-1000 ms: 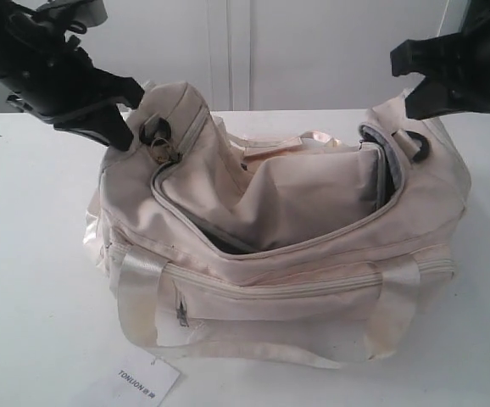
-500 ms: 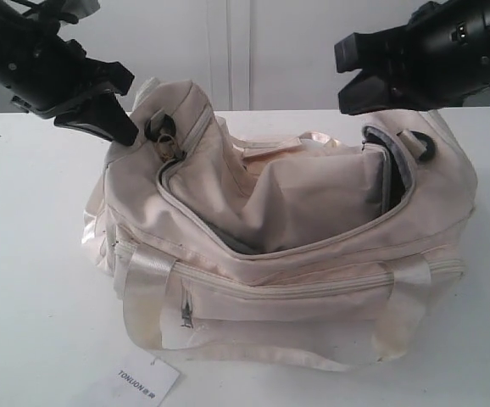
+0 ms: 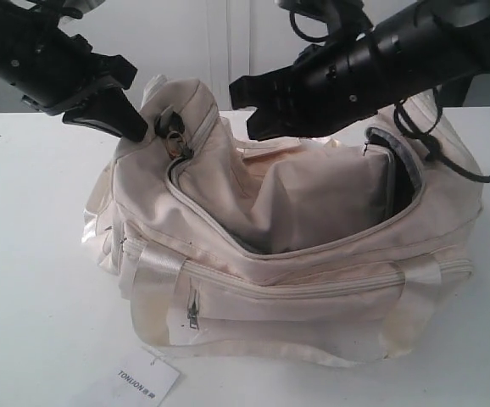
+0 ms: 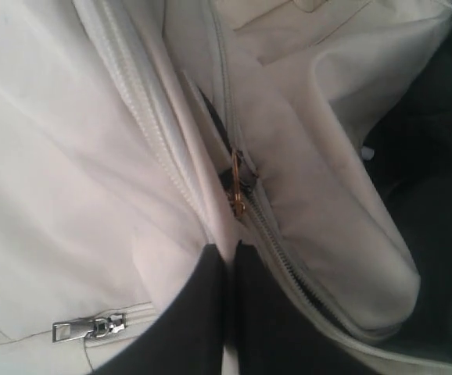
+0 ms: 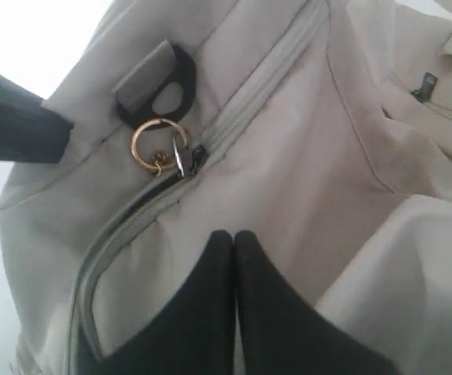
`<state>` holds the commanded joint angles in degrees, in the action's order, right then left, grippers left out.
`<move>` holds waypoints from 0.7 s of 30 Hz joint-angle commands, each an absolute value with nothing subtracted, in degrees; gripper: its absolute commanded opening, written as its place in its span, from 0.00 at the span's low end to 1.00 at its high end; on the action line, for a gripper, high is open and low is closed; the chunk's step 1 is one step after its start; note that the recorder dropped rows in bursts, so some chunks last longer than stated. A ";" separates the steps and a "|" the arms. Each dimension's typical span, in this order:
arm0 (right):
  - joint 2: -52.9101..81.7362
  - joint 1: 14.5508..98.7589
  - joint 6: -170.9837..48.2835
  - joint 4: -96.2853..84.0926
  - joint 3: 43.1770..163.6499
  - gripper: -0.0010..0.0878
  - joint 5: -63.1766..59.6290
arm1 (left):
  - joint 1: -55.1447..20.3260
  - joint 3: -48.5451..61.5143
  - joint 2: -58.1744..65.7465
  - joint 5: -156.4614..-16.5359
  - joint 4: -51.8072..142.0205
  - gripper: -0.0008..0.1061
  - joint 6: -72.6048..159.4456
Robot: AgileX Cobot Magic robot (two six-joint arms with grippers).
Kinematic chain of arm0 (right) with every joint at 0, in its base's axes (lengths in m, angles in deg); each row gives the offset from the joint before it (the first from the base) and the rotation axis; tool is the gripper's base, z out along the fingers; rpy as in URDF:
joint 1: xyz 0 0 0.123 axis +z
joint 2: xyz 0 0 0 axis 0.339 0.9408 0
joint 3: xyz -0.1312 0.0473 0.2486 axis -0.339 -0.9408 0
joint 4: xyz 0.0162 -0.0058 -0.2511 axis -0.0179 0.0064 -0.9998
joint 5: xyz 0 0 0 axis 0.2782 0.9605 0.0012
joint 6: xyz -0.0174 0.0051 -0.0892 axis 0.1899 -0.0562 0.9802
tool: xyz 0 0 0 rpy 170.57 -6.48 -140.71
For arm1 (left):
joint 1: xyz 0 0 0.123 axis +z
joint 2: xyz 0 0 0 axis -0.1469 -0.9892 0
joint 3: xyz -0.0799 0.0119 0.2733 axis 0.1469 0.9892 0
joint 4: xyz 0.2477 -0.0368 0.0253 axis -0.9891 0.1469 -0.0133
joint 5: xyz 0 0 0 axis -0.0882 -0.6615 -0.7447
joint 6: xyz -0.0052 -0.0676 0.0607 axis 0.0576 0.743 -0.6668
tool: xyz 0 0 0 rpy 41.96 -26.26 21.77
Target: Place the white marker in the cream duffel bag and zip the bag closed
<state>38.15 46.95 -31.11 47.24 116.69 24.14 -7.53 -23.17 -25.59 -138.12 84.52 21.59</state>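
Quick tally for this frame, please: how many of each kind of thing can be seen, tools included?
cream duffel bag: 1
white paper tag: 1
black tools: 2 (left tool, right tool)
white marker: 0 in view
Total: 4

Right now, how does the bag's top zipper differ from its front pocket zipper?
The top zipper gapes open in a curve and shows the lining, while the front pocket zipper is closed and runs nearly straight. The top zipper's pull carries a gold ring, whereas the front pocket zipper's pull is plain silver. Both are sewn into the cream bag, and their sliders sit at the same end.
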 joint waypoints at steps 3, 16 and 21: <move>42.46 49.63 -31.11 47.99 119.89 0.01 21.97 | -7.53 -23.17 -25.59 -138.12 84.52 0.01 21.59; 47.85 50.73 -32.85 52.72 122.48 0.32 18.12 | -7.53 -23.17 -25.69 -137.99 84.52 0.01 21.59; 48.32 51.34 -32.85 53.37 122.48 0.42 17.39 | -7.53 -23.17 -25.69 -137.99 84.52 0.01 21.59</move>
<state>48.32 51.34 -32.85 53.37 122.48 17.39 -7.53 -23.17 -25.69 -137.99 84.52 21.59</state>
